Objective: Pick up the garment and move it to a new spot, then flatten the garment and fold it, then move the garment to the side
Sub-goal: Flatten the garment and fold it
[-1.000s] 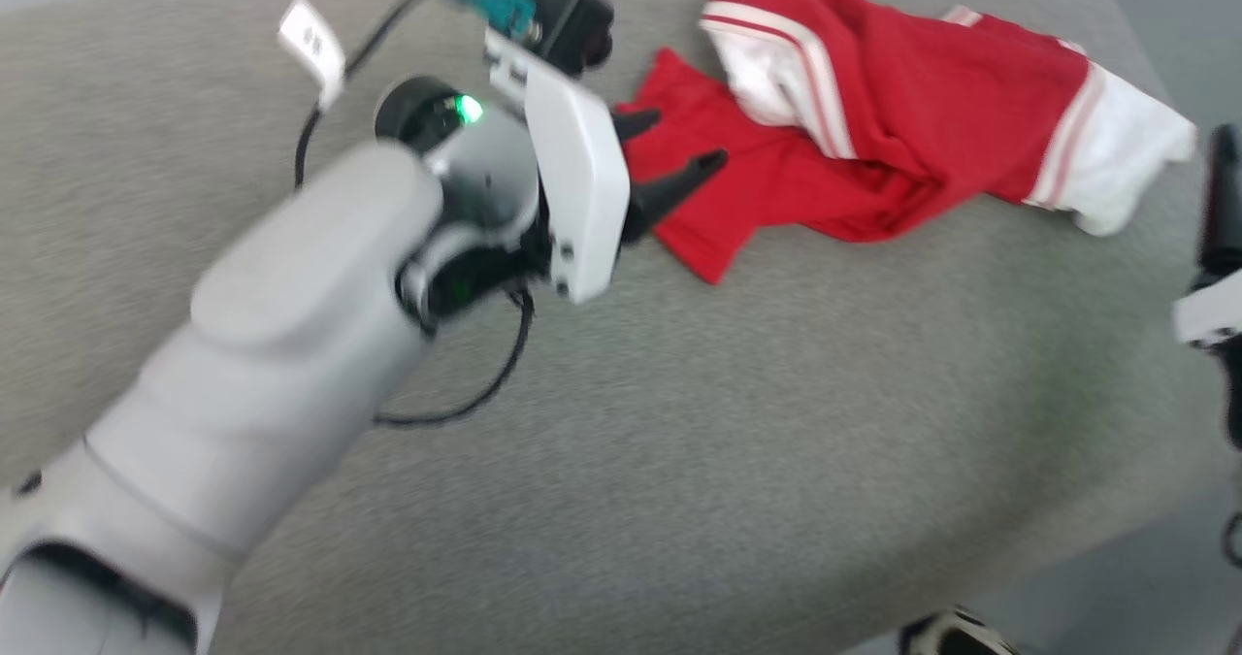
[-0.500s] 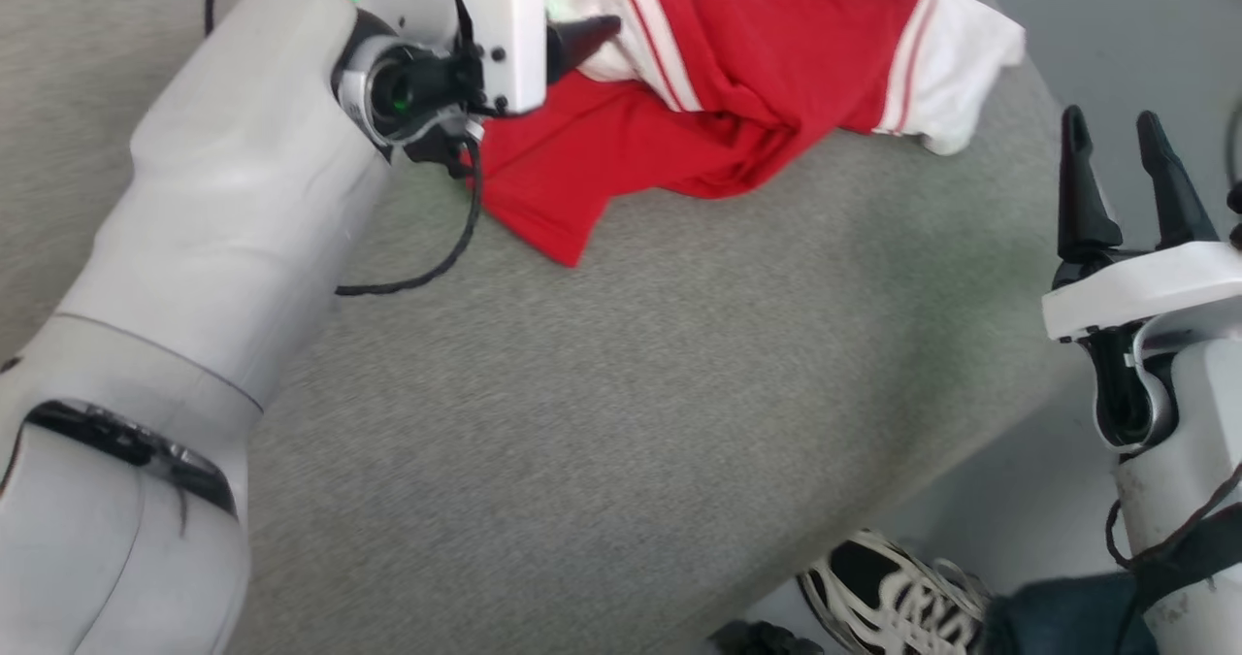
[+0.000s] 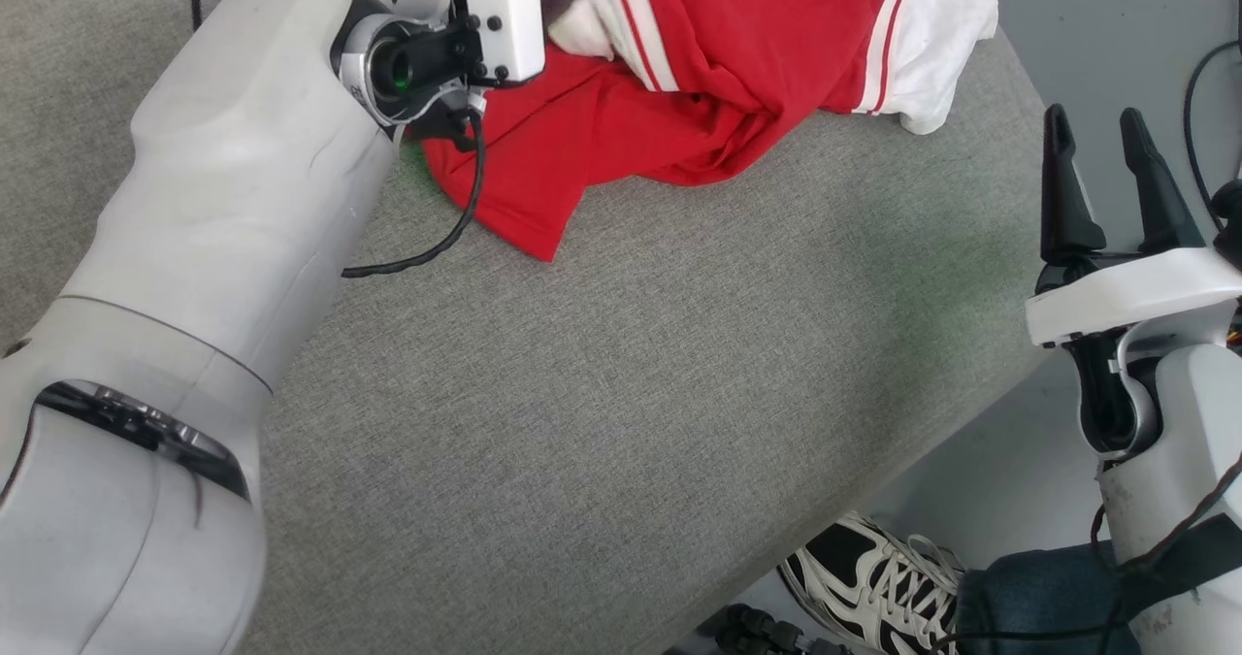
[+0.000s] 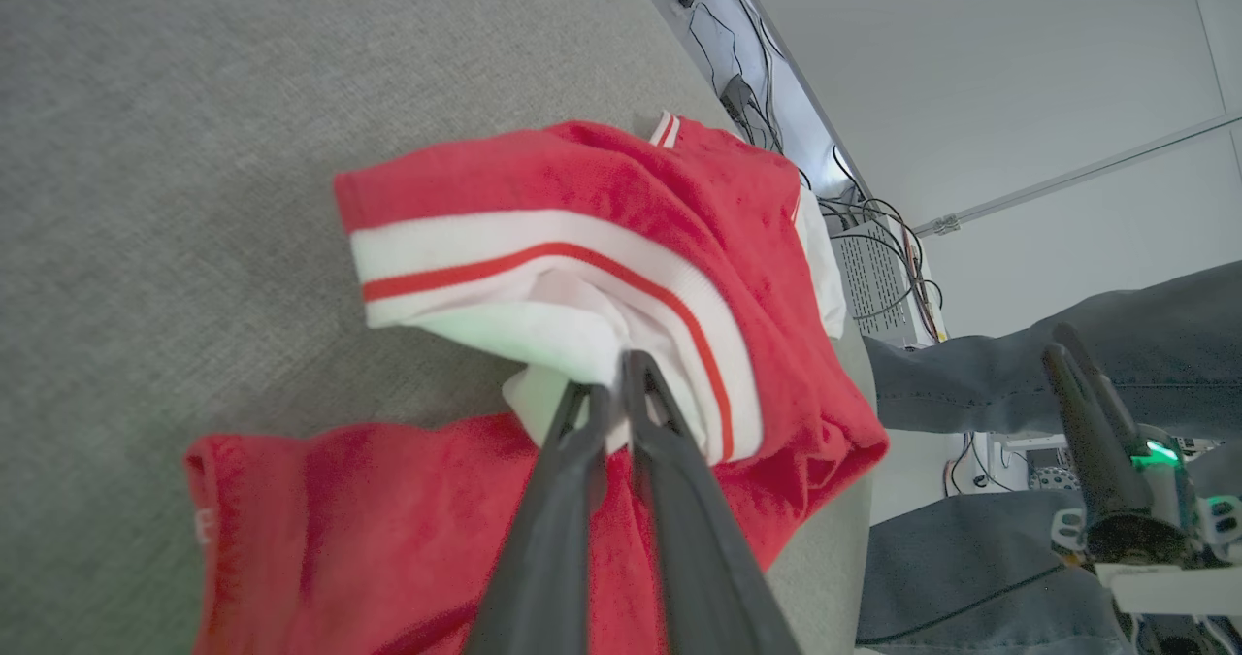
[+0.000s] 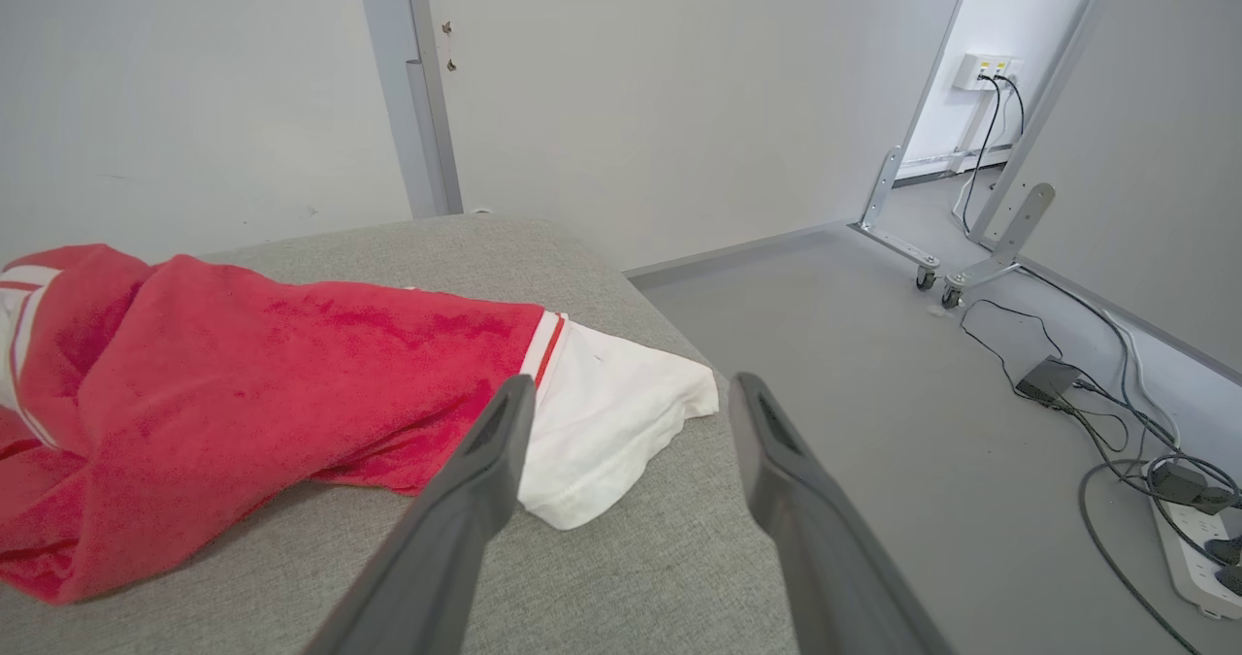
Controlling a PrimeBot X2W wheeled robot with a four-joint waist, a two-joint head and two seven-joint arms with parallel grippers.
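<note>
So the desk is a padded sort of thing covered in grey woven fabric, with a rounded corner. Lying on it is the garment, a red jersey with white panels and red-and-white striped trim, all bunched up and creased toward the far side. One white end sits right by the corner, and a red flap spreads out flat toward the middle.
</note>
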